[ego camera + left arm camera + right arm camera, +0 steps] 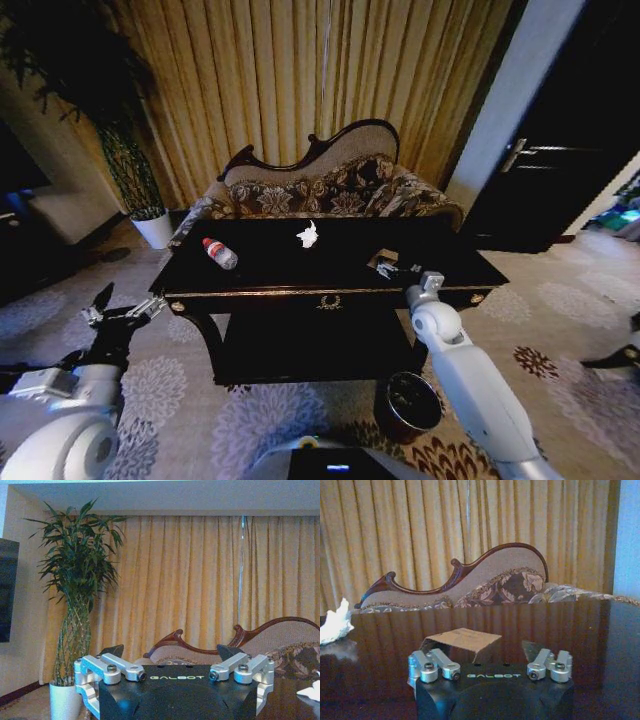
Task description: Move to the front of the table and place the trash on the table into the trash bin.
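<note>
Two grippers were up, and the right gripper (386, 268) sat low over the near right part of the desk (330, 292), fingers (532, 651) spread wide. Just ahead of those fingers lay a folded brown cardboard scrap (462, 640), whether it was touched I couldn't tell. Farther out to one side of them rested the crumpled white tissue (308, 235), and well beyond it, toward the other end of the desk, the clear bottle (219, 253) with its red cap lay on its side. Left gripper (125, 312) hovered off the desk's left end, above the carpet, fingers (112, 651) spread and holding nothing. Below and behind the right fingers, on the floor beside the arm, stood the round trash bin (409, 402).
</note>
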You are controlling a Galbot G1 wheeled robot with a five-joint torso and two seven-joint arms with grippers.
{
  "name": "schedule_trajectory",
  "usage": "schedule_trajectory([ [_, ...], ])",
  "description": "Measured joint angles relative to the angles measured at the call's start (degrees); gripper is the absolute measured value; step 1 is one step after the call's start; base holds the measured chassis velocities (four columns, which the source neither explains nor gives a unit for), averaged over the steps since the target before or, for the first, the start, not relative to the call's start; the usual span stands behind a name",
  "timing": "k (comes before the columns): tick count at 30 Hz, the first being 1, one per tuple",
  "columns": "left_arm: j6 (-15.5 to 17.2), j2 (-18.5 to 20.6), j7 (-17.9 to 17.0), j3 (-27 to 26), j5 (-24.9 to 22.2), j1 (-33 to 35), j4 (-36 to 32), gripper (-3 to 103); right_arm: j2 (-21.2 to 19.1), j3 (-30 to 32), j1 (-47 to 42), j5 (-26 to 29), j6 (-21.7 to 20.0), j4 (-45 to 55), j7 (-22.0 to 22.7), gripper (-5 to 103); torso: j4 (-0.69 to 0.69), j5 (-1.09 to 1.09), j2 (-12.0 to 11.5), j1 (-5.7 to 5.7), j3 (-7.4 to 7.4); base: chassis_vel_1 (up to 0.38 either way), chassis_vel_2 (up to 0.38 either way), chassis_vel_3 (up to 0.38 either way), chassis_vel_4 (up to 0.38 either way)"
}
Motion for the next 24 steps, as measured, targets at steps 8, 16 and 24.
schedule_trajectory([
  [8,0.01,-0.04,0.04,0.24,0.16,-0.04,0.0,100,-0.42,0.06,0.0,-0.05,0.55,-0.06,0.0,54,0.0,0.0,0.0,0.0,0.0,0.0,0.0,0.0,0.0],
  [16,0.02,-0.36,0.06,1.51,1.46,-0.03,-0.1,100,-0.89,-0.02,-0.29,-0.01,0.97,0.12,-0.05,21,0.0,0.0,0.0,0.0,-0.01,0.0,0.0,0.0,0.0],
  [24,0.08,-0.37,0.07,1.47,1.45,-0.05,-0.21,100,-1.15,0.18,-0.38,0.44,1.11,0.59,-0.94,1,0.0,0.0,0.0,0.0,-0.01,0.0,0.0,0.0,0.0],
])
